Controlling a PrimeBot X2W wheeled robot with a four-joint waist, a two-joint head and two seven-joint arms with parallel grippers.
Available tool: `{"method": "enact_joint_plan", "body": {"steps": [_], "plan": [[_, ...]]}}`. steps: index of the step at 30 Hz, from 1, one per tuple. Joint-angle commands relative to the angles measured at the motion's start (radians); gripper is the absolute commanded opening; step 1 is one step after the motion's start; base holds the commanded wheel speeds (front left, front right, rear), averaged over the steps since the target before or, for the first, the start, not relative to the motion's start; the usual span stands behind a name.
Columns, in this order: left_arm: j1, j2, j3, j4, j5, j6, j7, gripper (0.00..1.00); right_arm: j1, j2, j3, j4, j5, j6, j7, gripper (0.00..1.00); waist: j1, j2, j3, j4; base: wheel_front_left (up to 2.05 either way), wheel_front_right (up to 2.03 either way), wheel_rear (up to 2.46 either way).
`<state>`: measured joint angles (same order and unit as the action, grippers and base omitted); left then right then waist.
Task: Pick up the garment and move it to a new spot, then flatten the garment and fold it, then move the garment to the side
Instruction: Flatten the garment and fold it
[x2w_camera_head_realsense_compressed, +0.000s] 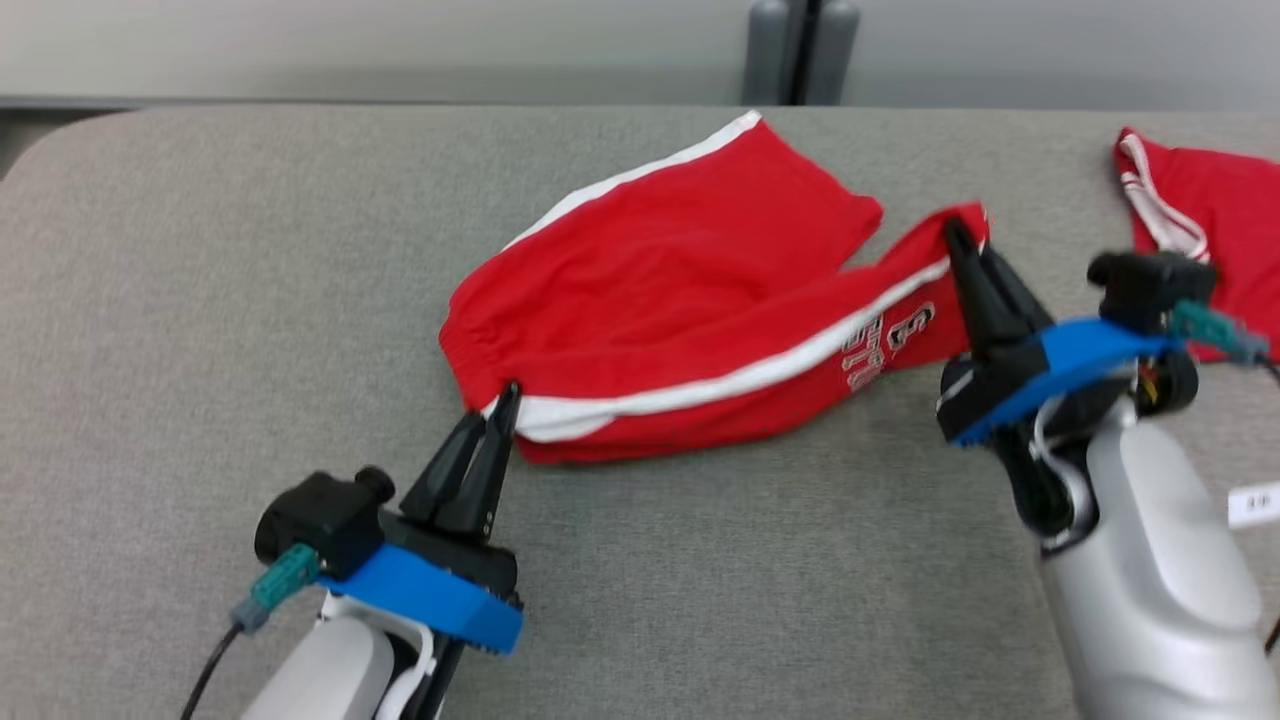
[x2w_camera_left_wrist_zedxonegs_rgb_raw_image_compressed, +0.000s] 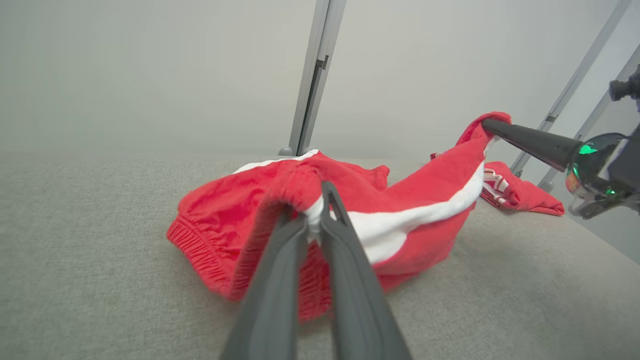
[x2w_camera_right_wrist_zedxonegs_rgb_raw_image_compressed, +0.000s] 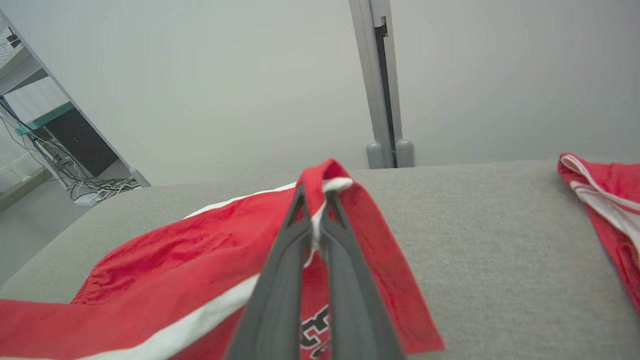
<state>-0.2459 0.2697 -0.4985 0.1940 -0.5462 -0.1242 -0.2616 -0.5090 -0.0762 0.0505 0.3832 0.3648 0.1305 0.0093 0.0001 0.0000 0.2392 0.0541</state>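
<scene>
Shorts (x2w_camera_head_realsense_compressed: 680, 300) pinched between left gripper (x2w_camera_head_realsense_compressed: 503, 400), right gripper (x2w_camera_head_realsense_compressed: 962, 238).

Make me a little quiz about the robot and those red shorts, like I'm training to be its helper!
1. True or false: the left gripper is shut on the waistband corner of the red shorts.
2. Pick one: the right gripper pinches A) a leg end of the shorts, lifted off the grey table; B) a drawstring; C) a pocket.
3. Count: how many red pieces of clothing are on the table?

Key: 1 true. 2 A. 3 two: the shorts and a second red garment at the right edge of the head view.
</scene>
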Motion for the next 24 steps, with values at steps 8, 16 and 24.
{"method": "enact_joint_plan", "body": {"steps": [8,16,24], "plan": [[-0.186,-0.016,-0.003,0.045,-0.026,-0.007,-0.004,0.0,-0.339,-0.02,-0.003,0.247,-0.028,0.0,0.01,0.0,-0.0001,0.0,0.155,0.1,0.0,0.0,0.0],[-0.318,-0.035,-0.015,0.088,-0.063,-0.007,-0.004,0.0,-0.604,-0.026,-0.007,0.506,-0.107,0.0,-0.027,0.0,-0.0001,0.0,0.247,0.151,0.0,0.0,0.0],[-0.401,-0.061,-0.026,0.15,-0.084,-0.007,-0.004,0.0,-0.758,-0.013,-0.031,0.721,-0.177,0.0,-0.082,0.0,-0.0001,0.0,0.297,0.171,0.0,0.0,0.0]]}}
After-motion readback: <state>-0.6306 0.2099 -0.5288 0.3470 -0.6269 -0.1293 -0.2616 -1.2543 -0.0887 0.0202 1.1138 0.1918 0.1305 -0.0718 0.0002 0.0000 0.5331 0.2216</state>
